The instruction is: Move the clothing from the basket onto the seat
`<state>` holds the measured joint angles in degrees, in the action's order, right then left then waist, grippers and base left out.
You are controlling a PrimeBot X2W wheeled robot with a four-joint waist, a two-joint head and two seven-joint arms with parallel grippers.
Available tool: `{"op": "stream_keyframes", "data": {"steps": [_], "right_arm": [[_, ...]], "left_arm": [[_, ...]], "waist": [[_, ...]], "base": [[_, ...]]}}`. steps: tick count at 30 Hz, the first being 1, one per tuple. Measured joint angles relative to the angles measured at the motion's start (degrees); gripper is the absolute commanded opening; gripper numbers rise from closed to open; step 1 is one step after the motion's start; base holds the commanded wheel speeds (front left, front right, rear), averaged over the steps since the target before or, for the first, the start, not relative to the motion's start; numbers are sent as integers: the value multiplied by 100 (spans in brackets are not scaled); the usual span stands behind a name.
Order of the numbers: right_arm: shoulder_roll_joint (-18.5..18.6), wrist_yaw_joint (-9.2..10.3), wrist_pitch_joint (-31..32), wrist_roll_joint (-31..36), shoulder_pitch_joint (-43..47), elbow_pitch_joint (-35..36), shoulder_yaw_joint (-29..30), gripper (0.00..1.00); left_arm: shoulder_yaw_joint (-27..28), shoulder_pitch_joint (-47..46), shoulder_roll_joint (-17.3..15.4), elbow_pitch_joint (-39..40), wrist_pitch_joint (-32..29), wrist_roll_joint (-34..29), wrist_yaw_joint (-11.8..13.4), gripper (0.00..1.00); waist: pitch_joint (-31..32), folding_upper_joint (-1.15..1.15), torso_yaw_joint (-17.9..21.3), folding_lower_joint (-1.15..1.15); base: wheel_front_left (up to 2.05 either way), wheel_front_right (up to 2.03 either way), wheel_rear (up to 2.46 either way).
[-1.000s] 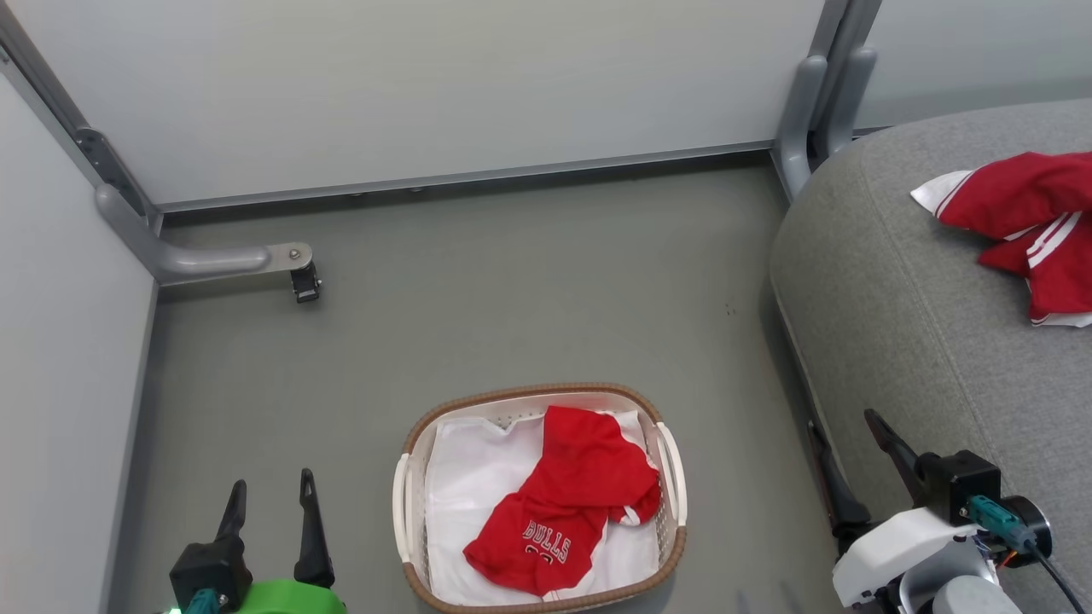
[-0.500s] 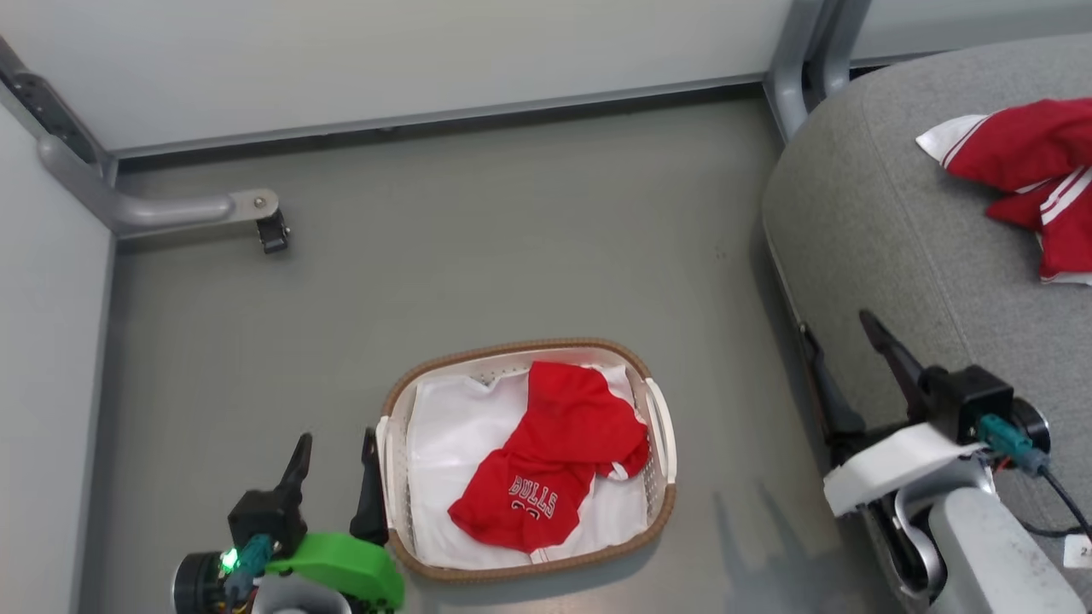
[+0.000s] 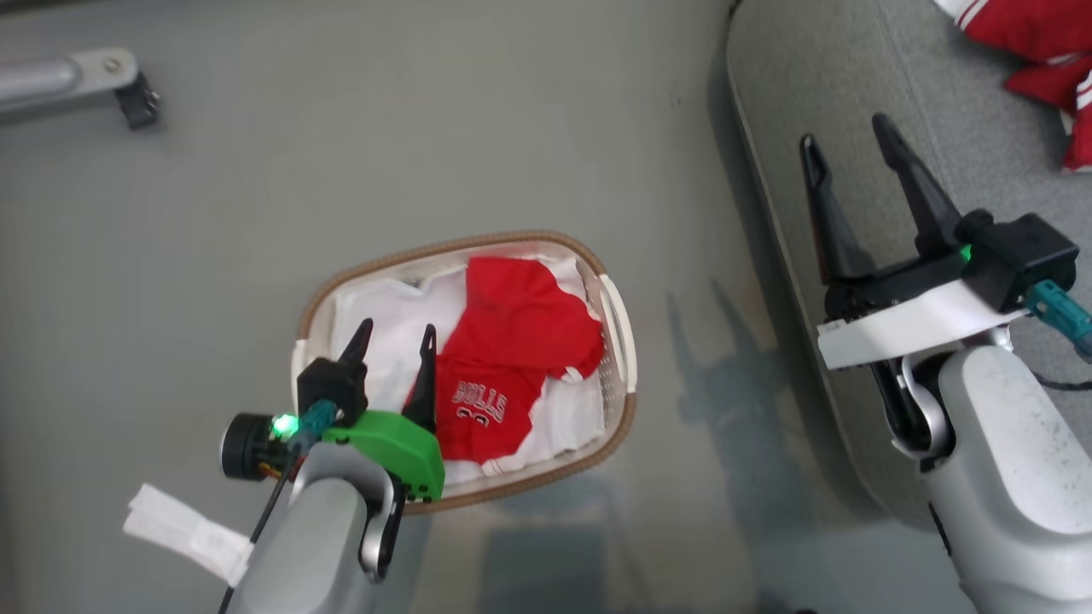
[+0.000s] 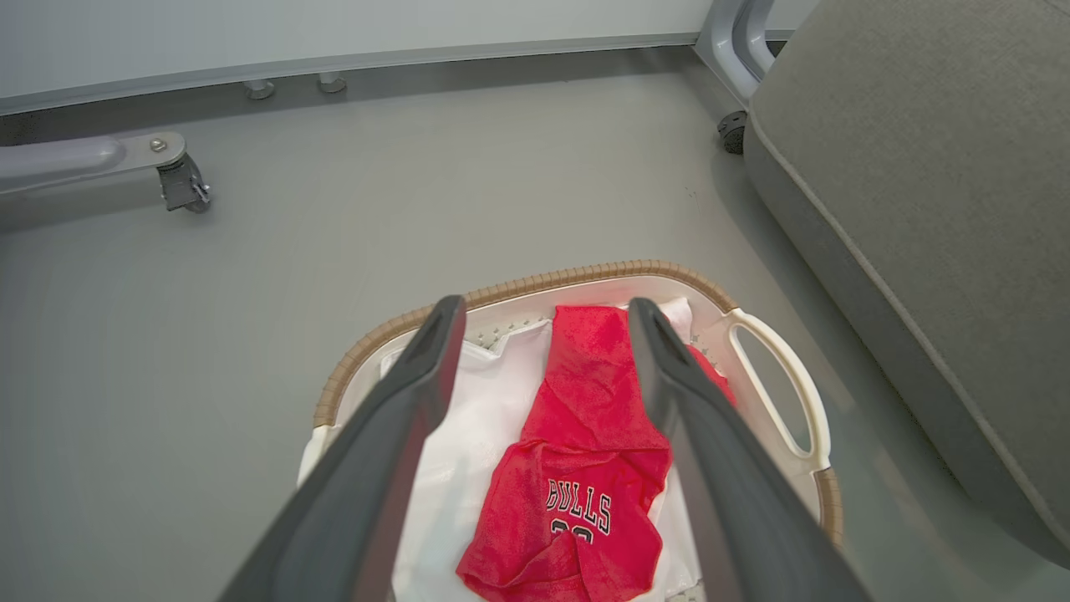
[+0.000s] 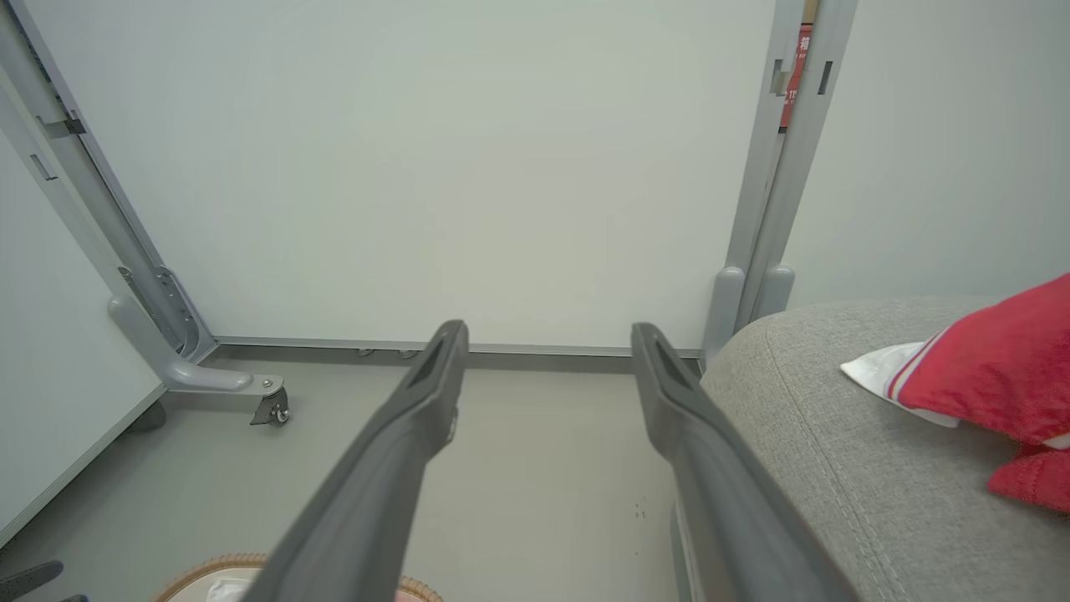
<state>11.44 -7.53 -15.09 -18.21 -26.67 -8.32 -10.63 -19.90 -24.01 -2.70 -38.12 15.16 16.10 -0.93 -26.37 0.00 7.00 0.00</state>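
Note:
The basket (image 3: 426, 249) stands on the grey floor, lined with a white sheet (image 3: 384, 311). In it lies crumpled red clothing (image 3: 512, 341) printed "BULLS". My left gripper (image 3: 397, 328) hangs open over the basket's left half, its right finger at the garment's edge. In the left wrist view the left gripper (image 4: 545, 305) frames the clothing (image 4: 585, 435) inside the basket (image 4: 585, 274), with nothing between the fingers. My right gripper (image 3: 845, 132) is open and empty over the edge of the grey seat (image 3: 853, 51). More red clothing (image 3: 1032, 26) lies on the seat (image 5: 836, 435).
A grey frame foot with a caster (image 3: 128, 85) reaches over the floor at the far left. Pale partition panels (image 5: 460, 167) on grey posts close the space behind. A white tag (image 3: 183, 529) hangs by my left forearm.
The head camera has tilted down, shifting the whole picture. My left gripper has come from beside the basket to over its left half. My right gripper reaches further forward along the seat's edge.

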Motion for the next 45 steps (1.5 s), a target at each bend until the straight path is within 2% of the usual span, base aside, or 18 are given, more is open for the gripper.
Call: {"op": "stream_keyframes", "data": {"steps": [12, 21, 29, 38, 42, 45], "right_arm": [[-135, 0, 0, -107, -493, 408, -52, 100], [-252, 0, 0, -155, -806, 630, -54, 100], [-301, 0, 0, -202, -975, 873, -57, 100], [-304, 0, 0, -208, -1062, 928, 21, 100], [-302, 0, 0, -204, -1066, 960, 48, 100], [-301, 0, 0, -200, -1067, 993, 65, 100]], "left_arm": [[-510, -1594, 3, -1626, -9, -16, -218, 100], [-1131, -2459, 3, -2715, -404, -235, -293, 100], [-1559, -2905, -89, -3307, -638, -631, -137, 100], [-2068, -3312, -297, -3473, -802, -1136, 347, 100], [-2095, -3402, -312, -3498, -743, -1182, 495, 100], [-2093, -3495, -270, -3507, -693, -1137, 497, 100]], "waist": [[-1242, 0, 560, 1], [-1984, 0, 906, 1], [-2488, 0, 1146, 1], [-2928, 0, 1221, 1], [-3044, 0, 1185, 1], [-3110, 0, 1145, 1]], "base": [[0, 0, 0], [0, 0, 0], [0, 0, 0], [0, 0, 0], [0, 0, 0], [0, 0, 0]]}}
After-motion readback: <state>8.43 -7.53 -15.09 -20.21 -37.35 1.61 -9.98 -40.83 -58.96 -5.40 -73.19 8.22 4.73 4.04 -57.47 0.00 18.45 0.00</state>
